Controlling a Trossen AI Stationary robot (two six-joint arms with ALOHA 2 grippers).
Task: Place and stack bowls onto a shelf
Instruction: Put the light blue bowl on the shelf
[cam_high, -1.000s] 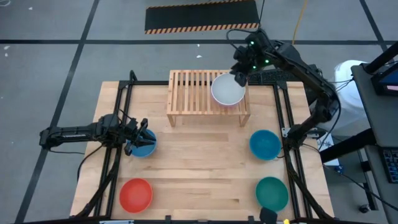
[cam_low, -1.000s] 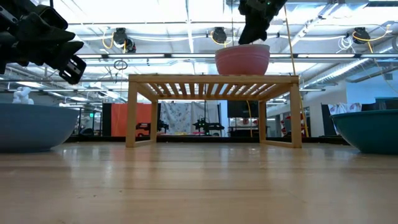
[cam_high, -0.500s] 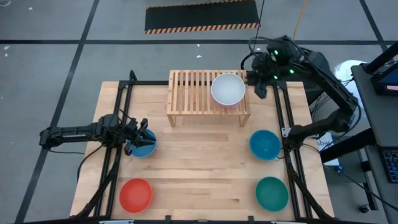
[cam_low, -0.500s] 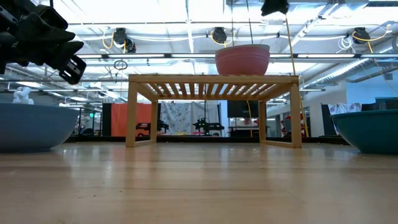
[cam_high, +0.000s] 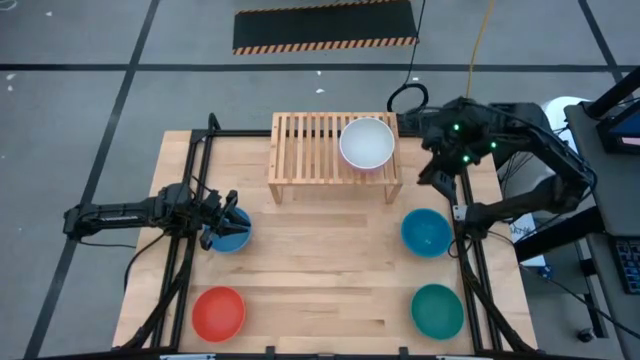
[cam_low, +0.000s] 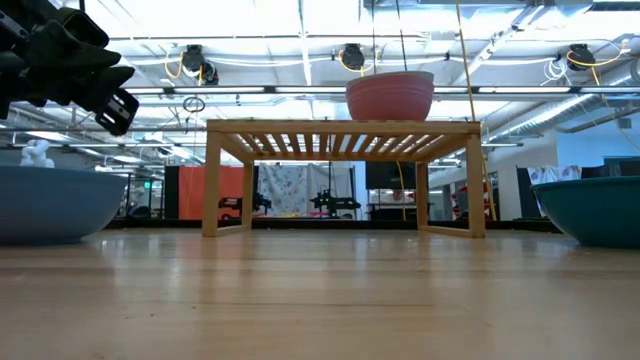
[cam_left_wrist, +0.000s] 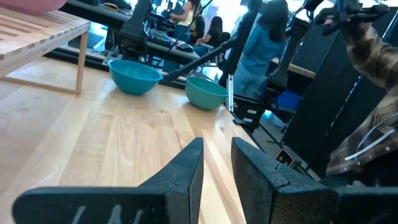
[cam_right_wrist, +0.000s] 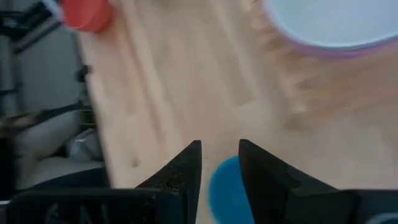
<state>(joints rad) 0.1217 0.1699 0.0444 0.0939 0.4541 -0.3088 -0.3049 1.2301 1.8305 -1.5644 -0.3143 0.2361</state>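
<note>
On the right part of the light-wood shelf (cam_high: 310, 150) a white bowl (cam_high: 367, 143) sits nested in a pink bowl (cam_low: 390, 97). On the tabletop rest a blue bowl (cam_high: 230, 238) at the left, a second blue bowl (cam_high: 426, 232) at the right, a red bowl (cam_high: 218, 312) near left and a teal green bowl (cam_high: 438, 310) near right. My left gripper (cam_left_wrist: 216, 144) hovers open just above the left blue bowl. Off the shelf's right end, high over the table, my right gripper (cam_right_wrist: 219, 146) is open, slants down and holds nothing.
Black frame rails (cam_high: 190, 250) run along the table's left and right sides (cam_high: 465, 260). People and equipment stand beyond the table's right edge in the left wrist view. Bare wood lies in the table's middle, between the bowls.
My right gripper has left the white bowl's rim on the shelf and swung toward the table's right and near edges, rising out of the low view and turning as it went. The nested bowls stay on the shelf.
</note>
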